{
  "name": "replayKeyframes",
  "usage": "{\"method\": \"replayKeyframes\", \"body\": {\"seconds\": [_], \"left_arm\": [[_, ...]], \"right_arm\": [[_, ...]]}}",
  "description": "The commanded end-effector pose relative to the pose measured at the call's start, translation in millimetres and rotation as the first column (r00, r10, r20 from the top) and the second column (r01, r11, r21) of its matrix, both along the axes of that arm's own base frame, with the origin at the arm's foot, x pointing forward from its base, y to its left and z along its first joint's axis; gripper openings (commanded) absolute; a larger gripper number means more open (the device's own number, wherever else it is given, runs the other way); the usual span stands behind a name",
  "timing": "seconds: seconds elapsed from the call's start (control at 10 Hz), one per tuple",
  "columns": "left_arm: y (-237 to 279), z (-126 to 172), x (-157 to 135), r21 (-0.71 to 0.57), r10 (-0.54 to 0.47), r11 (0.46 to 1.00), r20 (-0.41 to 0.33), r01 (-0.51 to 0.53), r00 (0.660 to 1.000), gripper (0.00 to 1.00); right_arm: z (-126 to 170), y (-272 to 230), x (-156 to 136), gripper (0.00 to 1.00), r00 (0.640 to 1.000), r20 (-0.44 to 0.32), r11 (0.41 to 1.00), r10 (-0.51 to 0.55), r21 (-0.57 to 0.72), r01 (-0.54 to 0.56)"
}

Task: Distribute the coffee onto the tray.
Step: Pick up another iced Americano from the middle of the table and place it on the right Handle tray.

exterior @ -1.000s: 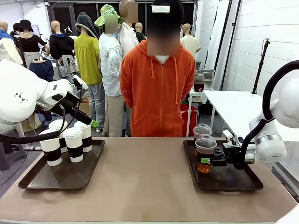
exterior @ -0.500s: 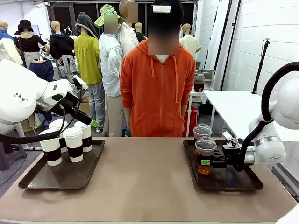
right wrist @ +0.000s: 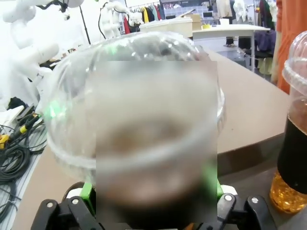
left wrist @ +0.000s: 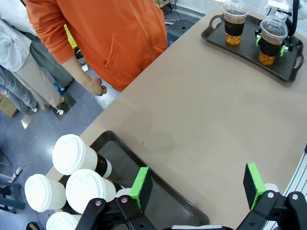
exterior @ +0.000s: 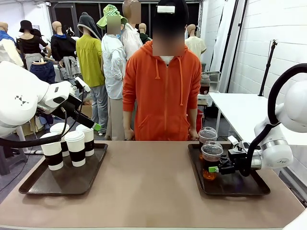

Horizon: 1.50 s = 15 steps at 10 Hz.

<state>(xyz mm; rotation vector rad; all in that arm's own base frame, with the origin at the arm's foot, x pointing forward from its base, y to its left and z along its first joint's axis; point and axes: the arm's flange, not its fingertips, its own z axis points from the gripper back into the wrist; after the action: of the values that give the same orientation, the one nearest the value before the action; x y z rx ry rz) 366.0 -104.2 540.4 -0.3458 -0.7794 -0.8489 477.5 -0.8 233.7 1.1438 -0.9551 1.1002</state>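
From the front I see my right gripper (exterior: pixel 214 168) closed around the near iced coffee (exterior: pixel 211 160) on the right tray (exterior: pixel 240 188); the second iced coffee (exterior: pixel 207 135) stands just behind it. My left gripper (exterior: pixel 91 124) hangs open above four paper cups (exterior: pixel 76 147) that stand together on the left tray (exterior: pixel 57 184). I judge the sharing is all but done: every hot cup is on one tray, both cold ones on the other.

From my left wrist, my green pads (left wrist: pixel 141 187) are spread wide with nothing between them, the white lids (left wrist: pixel 69 153) below and to the side.

From my right wrist, the domed lid (right wrist: pixel 136 91) sits close between my fingers, its neighbour cup (right wrist: pixel 296 143) just beside. The person's hands (exterior: pixel 127 136) rest at the far table edge, not in my path.
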Motion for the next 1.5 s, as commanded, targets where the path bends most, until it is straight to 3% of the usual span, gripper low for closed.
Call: {"method": "replayKeyframes", "body": {"seconds": [0.0,0.9,1.4], "left_arm": [[1.7,-2.3,0.4,-0.014,-0.01,1.0,-0.004,0.01,1.0,1.0],[1.7,-2.3,0.4,-0.014,-0.01,1.0,-0.004,0.01,1.0,1.0],[1.7,-2.3,0.4,-0.014,-0.01,1.0,-0.004,0.01,1.0,1.0]], "right_arm": [[5.1,-2.8,-5.3,1.0,0.999,-0.031,0.999,-0.006,-0.041,0.005],[9.2,-59.7,-48.5,1.0,0.986,-0.061,0.985,-0.155,-0.084,0.15],[4.4,-61.1,-41.6,1.0,0.989,-0.043,0.988,-0.144,-0.058,0.142]]}}
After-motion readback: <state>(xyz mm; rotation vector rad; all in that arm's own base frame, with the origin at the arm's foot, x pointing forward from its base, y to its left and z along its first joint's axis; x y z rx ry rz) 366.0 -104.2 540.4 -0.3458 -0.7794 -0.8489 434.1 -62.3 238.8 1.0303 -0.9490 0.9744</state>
